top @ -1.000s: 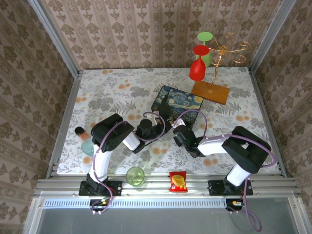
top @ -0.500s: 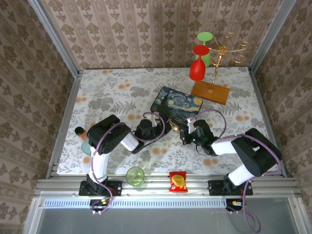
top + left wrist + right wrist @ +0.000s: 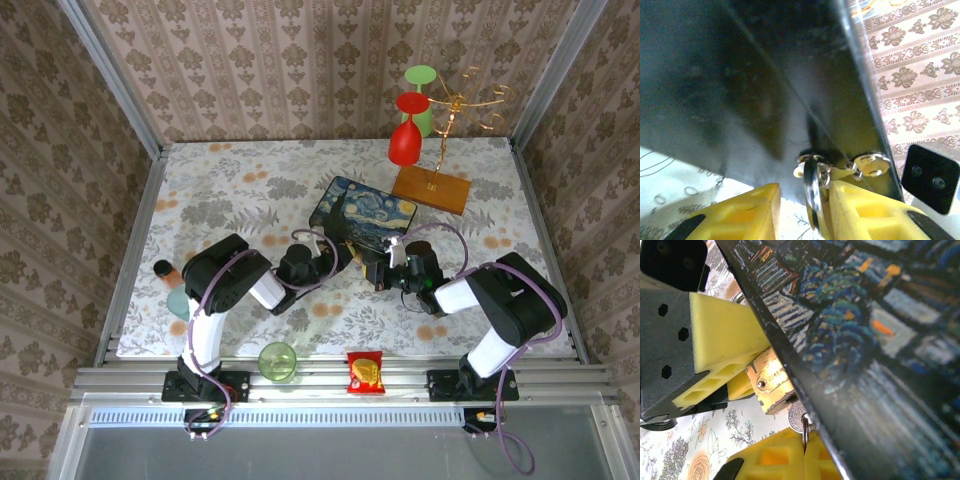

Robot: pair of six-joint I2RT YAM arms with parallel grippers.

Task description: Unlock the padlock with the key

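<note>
Left gripper [image 3: 805, 192] has its 2 yellow fingers [image 3: 740, 215] apart. A thin silvery loop [image 3: 812, 200] lies against the inner face of the right-hand finger, and bare gap shows beside the other one. Whether that loop is the shackle or a key ring cannot be told from the left wrist view. Behind it rises the dark side wall of the box [image 3: 365, 210], its lid painted with a starry night.

From the right wrist, the padlock [image 3: 772, 385] is small and brass-yellow. It sits tilted just under the near edge of the box, with 1 pale yellow finger of the left gripper resting on its side. The key [image 3: 796, 416] is at the padlock's lower end, touching it. The right gripper [image 3: 804, 445] is clamped on the key, its 2 fingers pressed together with the key's wire ring pinched between them.

From above, both grippers meet at the box's near edge, mid-desk [image 3: 230, 190]. A snack packet [image 3: 365, 372] and a green cup [image 3: 277, 360] lie on the near rail.
</note>
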